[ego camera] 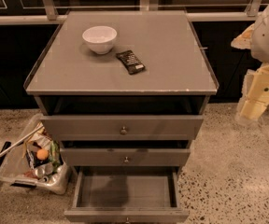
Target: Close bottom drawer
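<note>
The bottom drawer [125,191] of the grey cabinet is pulled far out. Its plain grey box interior is empty. Its front panel [125,214] sits at the lower edge of the view, with the small round knob [127,220] just showing. My arm comes in at the right edge, white above and cream below. My gripper [258,99] hangs to the right of the cabinet, about level with the cabinet top. It is well above and to the right of the bottom drawer and touches nothing.
The top drawer [123,126] and middle drawer [125,157] stand slightly out. A white bowl [99,38] and a dark packet [130,61] lie on the cabinet top [172,69]. A clear bin of rubbish [34,160] sits on the speckled floor at the left.
</note>
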You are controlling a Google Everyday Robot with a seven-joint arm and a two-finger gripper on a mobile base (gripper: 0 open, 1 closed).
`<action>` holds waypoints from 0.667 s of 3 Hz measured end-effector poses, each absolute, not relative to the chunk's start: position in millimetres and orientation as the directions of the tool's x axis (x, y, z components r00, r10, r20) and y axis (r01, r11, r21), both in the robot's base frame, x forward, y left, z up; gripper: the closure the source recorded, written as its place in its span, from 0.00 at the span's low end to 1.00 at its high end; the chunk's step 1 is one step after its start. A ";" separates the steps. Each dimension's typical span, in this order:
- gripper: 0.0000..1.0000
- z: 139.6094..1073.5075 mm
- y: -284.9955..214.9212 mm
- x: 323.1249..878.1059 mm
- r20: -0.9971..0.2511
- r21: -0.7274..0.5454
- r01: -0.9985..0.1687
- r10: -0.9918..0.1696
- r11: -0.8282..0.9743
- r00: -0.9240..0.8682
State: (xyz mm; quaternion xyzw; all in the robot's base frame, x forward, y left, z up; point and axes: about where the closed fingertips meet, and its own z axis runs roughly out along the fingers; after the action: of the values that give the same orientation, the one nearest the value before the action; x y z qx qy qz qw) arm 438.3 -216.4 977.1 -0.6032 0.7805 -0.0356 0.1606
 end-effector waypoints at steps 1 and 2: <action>0.00 977.1 -216.4 438.2 -0.208 -0.249 -0.930 -0.953 0.270 -0.221; 0.00 965.4 -219.0 430.2 -0.247 -0.231 -0.940 -0.950 0.251 -0.193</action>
State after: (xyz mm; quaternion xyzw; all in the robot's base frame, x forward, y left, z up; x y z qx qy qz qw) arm 430.2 -219.0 965.4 -0.6119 0.7722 -0.0139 0.1709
